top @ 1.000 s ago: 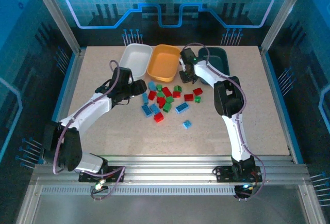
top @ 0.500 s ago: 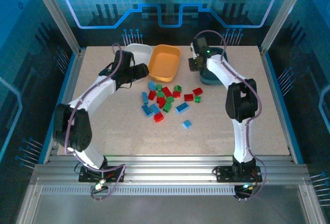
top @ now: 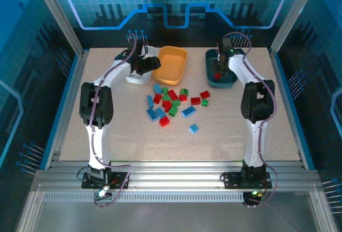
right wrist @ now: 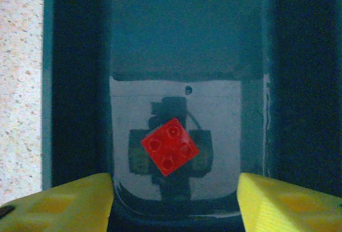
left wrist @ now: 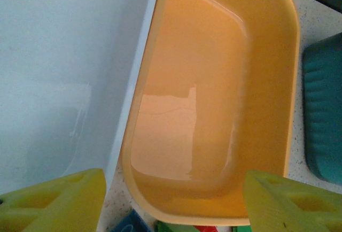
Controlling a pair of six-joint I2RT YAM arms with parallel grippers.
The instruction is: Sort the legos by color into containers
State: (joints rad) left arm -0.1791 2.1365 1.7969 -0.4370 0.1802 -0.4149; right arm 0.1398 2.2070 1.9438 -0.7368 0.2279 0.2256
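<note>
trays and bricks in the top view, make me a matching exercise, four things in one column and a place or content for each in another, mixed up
Things:
1. dark teal tray
2. orange-yellow tray
3. white tray
4. lone light blue brick

Descriptions:
a. middle of the three trays
b. apart from the pile, on its near side
c. one red brick inside
d. leftmost of the three trays

Pairs: 1-c, 2-a, 3-d, 4-b
</note>
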